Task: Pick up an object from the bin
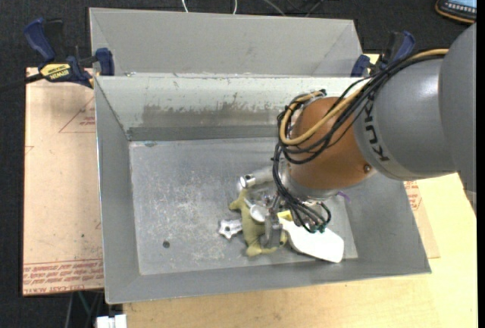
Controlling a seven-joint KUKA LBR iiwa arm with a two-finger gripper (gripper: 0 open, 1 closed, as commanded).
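Observation:
My gripper (pixel 263 207) hangs low in the front middle of the bin, under the arm's orange cover. It sits right on top of an olive-yellow soft toy-like thing (pixel 253 237) whose limbs stick out to the left and front. A small silvery-white piece (pixel 229 228) lies just left of the toy. A flat white piece (pixel 319 245) lies to the right of it, near the front wall, with a small yellow bit (pixel 286 217) at its upper edge. The cover hides the gripper's upper part.
The arm reaches in from the right and covers the bin's right half. A small dark speck (pixel 166 245) lies on the floor at the front left. The bin's sloped walls stand close in front of the things.

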